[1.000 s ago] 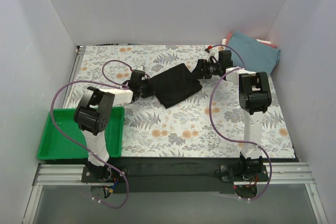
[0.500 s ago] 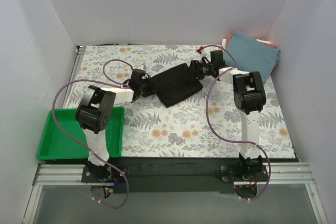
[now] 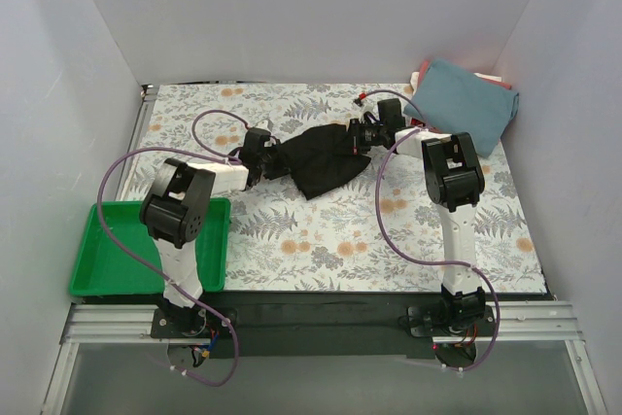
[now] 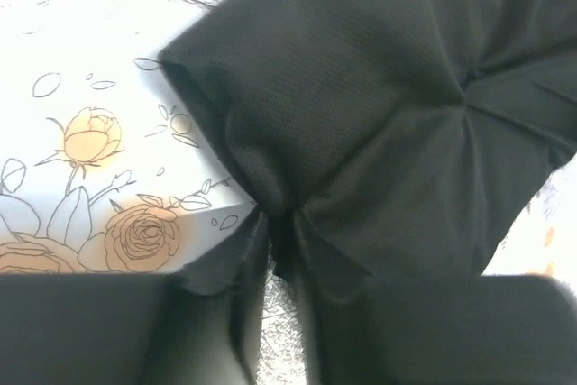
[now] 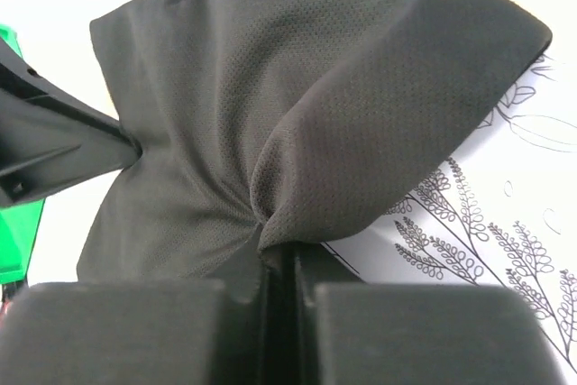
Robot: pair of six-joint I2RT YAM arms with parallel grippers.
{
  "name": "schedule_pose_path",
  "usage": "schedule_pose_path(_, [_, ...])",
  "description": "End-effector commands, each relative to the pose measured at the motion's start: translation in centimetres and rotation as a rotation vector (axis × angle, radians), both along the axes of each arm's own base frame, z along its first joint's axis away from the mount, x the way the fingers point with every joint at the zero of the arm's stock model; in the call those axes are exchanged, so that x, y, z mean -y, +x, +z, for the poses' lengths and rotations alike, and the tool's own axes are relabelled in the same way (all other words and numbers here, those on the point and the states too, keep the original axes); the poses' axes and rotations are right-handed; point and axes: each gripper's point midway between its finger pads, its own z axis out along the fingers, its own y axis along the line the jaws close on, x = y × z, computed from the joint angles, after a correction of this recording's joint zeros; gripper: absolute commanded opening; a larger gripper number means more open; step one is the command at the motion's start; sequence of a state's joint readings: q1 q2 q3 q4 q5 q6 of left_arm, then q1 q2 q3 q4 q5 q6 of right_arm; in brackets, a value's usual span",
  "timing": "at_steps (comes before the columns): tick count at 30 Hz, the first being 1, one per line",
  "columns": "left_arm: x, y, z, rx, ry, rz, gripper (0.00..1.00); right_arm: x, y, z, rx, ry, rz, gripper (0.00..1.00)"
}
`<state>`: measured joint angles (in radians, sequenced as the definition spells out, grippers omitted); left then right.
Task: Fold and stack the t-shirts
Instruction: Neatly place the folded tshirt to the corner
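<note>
The teal-blue t-shirt (image 3: 471,104) lies folded at the far right corner of your floral-covered table (image 3: 321,240), on top of red/pink cloth (image 3: 420,75), so the pile looks started. The black t-shirt (image 3: 326,157) sits mid-table, bunched between the two arms and only partly folded. I judge you have yet to finish its fold and carry it to the pile. Your left gripper (image 3: 264,164) pinches a gather at its left edge. Your right gripper (image 3: 362,135) is clamped on its right edge.

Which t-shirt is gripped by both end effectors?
The black t-shirt, bunched mid-table; the teal-blue t-shirt lies untouched on the far-right pile.
</note>
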<state>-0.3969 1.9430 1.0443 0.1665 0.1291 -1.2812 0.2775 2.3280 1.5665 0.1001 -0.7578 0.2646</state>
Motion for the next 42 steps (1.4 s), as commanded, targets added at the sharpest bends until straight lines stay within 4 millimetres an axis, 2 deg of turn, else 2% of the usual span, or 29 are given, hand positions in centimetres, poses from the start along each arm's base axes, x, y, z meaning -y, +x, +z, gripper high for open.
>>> schedule_pose_path(1, [0.5,-0.8,1.1,0.014,-0.011,-0.031,0.28,1.1,-1.1,-3.2,-0.086,-0.103,-0.059,0.02])
schedule_pose_path(2, [0.5,-0.7,1.5,0.023,-0.017,-0.031,0.38,1.3,-0.8,-3.0,-0.077,-0.116,-0.076,0.01])
schedule_pose_path(3, [0.5,-0.8,1.8,0.029,-0.019,-0.030,0.56,1.4,-0.5,-2.1,-0.060,-0.119,-0.086,0.01])
schedule_pose_path(5, [0.6,-0.7,3.5,0.059,-0.033,-0.029,0.66,1.8,-0.1,-1.6,-0.041,-0.141,-0.115,0.01])
schedule_pose_path(6, [0.3,-0.8,3.6,0.061,-0.032,-0.023,0.71,1.9,0.1,-0.7,-0.025,-0.147,-0.126,0.01])
schedule_pose_path(8, [0.2,-1.0,5.1,0.089,-0.045,-0.022,0.75,2.6,1.1,0.4,0.014,-0.167,-0.162,0.01])
schedule_pose_path(9, [0.0,-1.4,5.2,0.087,-0.045,-0.020,0.76,3.0,0.8,1.0,0.007,-0.186,-0.167,0.01])
schedule_pose_path(12, [-0.6,-1.8,6.9,0.120,-0.059,-0.008,0.77,4.1,1.8,2.4,0.042,-0.230,-0.201,0.01])
schedule_pose_path(14, [-1.3,-2.4,6.7,0.115,-0.053,0.003,0.78,5.1,3.1,3.7,0.074,-0.256,-0.235,0.01])
schedule_pose_path(15, [-1.5,-2.7,7.3,0.129,-0.058,0.008,0.78,5.5,3.7,4.1,0.086,-0.266,-0.245,0.01])
schedule_pose_path(17, [-2.5,-3.4,6.8,0.117,-0.047,0.027,0.79,6.8,4.4,4.3,0.089,-0.313,-0.269,0.01])
schedule_pose_path(18, [-2.7,-3.6,7.2,0.125,-0.050,0.034,0.79,7.0,5.4,5.4,0.118,-0.317,-0.279,0.01])
schedule_pose_path(21, [-3.8,-4.3,6.3,0.107,-0.044,0.056,0.80,8.5,6.6,5.8,0.122,-0.372,-0.305,0.01])
schedule_pose_path(22, [-4.1,-4.3,6.2,0.105,-0.045,0.066,0.80,8.8,7.6,7.2,0.153,-0.371,-0.320,0.01])
schedule_pose_path(24, [-4.5,-4.7,5.5,0.087,-0.043,0.069,0.80,9.8,8.3,7.5,0.158,-0.399,-0.339,0.01])
schedule_pose_path(25, [-4.6,-4.7,5.3,0.081,-0.042,0.072,0.80,10.0,9.2,8.9,0.192,-0.395,-0.352,0.01])
schedule_pose_path(27, [-4.8,-4.9,4.9,0.074,-0.043,0.073,0.80,10.7,10.0,9.6,0.215,-0.411,-0.366,0.01])
schedule_pose_path(29, [-4.9,-4.9,4.5,0.062,-0.042,0.075,0.80,11.7,11.3,11.2,0.252,-0.418,-0.403,0.01])
schedule_pose_path(31, [-4.9,-5.0,4.3,0.059,-0.042,0.076,0.80,12.3,11.9,11.6,0.257,-0.424,-0.423,0.01])
schedule_pose_path(32, [-5.0,-5.0,4.2,0.055,-0.040,0.078,0.80,12.9,12.4,12.6,0.275,-0.416,-0.440,0.01])
schedule_pose_path(38, [-5.3,-5.3,3.1,0.031,-0.032,0.085,0.81,15.4,14.0,15.0,0.316,-0.417,-0.522,0.01])
schedule_pose_path(42, [-5.5,-5.5,2.4,0.014,-0.029,0.085,0.81,16.7,14.8,18.3,0.381,-0.425,-0.585,0.01])
